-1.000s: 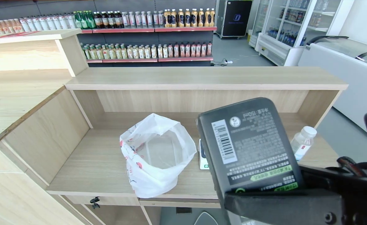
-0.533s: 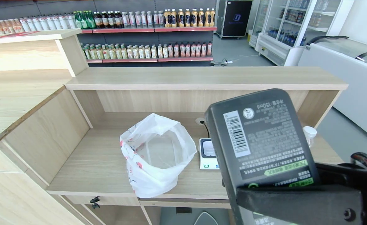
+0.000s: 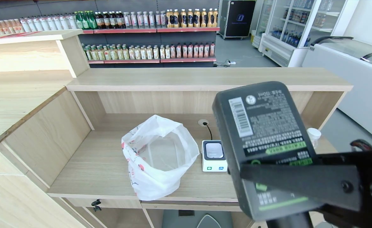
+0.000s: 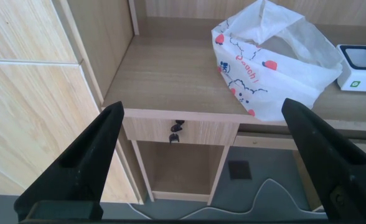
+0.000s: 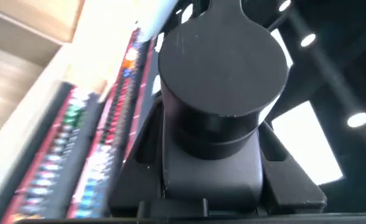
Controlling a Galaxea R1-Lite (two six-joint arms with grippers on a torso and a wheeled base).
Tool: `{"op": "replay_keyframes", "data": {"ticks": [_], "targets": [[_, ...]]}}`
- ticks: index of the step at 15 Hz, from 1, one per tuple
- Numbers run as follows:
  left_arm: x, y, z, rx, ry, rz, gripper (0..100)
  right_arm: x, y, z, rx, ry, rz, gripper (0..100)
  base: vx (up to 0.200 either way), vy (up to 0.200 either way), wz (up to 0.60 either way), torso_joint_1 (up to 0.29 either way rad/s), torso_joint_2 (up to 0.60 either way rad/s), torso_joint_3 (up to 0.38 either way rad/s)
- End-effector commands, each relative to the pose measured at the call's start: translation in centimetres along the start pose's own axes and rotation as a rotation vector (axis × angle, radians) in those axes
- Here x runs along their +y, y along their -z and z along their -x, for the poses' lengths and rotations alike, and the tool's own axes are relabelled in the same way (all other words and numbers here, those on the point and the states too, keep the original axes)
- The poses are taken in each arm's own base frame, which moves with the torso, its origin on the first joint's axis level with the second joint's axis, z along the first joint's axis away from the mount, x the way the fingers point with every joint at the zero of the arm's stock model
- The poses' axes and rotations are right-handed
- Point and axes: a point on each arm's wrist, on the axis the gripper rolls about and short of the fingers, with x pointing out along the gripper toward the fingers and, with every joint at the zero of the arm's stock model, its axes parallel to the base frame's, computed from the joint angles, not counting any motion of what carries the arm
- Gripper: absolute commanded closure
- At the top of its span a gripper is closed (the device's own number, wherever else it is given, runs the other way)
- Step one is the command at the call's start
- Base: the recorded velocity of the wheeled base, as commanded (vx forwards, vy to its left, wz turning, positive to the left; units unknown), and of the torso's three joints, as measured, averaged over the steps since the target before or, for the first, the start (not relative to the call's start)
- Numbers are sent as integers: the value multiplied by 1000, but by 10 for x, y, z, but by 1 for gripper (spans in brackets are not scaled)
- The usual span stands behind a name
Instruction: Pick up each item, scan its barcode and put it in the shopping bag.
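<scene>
Right gripper (image 3: pixel 255 180) clamps a black bottle (image 3: pixel 261 126), held high with its barcode label toward the head camera.
Below and to its left the scanner (image 3: pixel 214 155) sits on the counter (image 3: pixel 94 171), the open bag (image 3: pixel 157 158) just past it. The held bottle hides most of a clear bottle (image 3: pixel 314 134) behind. Left gripper (image 4: pixel 201 162) hangs spread and empty, the bag ahead of it.

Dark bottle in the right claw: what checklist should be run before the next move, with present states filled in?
1. Grip: right claw shut on dark bottle: ok.
2. The barcode turned toward the scanner: not ok, it faces up at the head camera.
3. Window of the scanner uncovered: ok.
4. Mouth of the shopping bag open and upright: ok.
5. The left claw open, empty, off the bag: ok.
</scene>
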Motion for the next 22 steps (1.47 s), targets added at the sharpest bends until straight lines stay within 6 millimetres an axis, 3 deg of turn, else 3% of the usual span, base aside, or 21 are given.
{"op": "replay_keyframes", "data": {"ticks": [1, 2, 3, 4, 5, 9, 11, 15, 18, 20, 22], "targets": [[0, 0, 0, -1, 0, 0, 0, 7, 31, 16, 205, -148, -209, 100, 0, 0, 0, 0, 0, 0], [0, 0, 0, -1, 0, 0, 0, 4, 43, 26, 306, -177, -318, 100, 0, 0, 0, 0, 0, 0], [0, 0, 0, -1, 0, 0, 0, -3, 65, 53, 546, -205, -509, 100, 0, 0, 0, 0, 0, 0], [0, 0, 0, -1, 0, 0, 0, -7, 71, 66, 667, -202, -602, 100, 0, 0, 0, 0, 0, 0], [0, 0, 0, -1, 0, 0, 0, -18, 76, 94, 939, -171, -812, 100, 0, 0, 0, 0, 0, 0], [0, 0, 0, -1, 0, 0, 0, -29, 65, 128, 1348, 56, -1233, 100, 0, 0, 0, 0, 0, 0], [0, 0, 0, -1, 0, 0, 0, -15, 55, 140, 1550, 236, -1423, 100, 0, 0, 0, 0, 0, 0], [0, 0, 0, -1, 0, 0, 0, 10, 40, 147, 1689, 297, -1646, 100, 0, 0, 0, 0, 0, 0], [0, 0, 0, -1, 0, 0, 0, 16, 38, 146, 1736, 362, -1784, 100, 0, 0, 400, 2, 2, 2], [0, 0, 0, -1, 0, 0, 0, 17, 45, 143, 1725, 406, -1863, 100, 0, 0, 600, 2, 2, 2], [0, 0, 0, -1, 0, 0, 0, 20, 61, 138, 1718, 397, -2070, 100, 0, 0, 600, 5, 2, 2]]}}
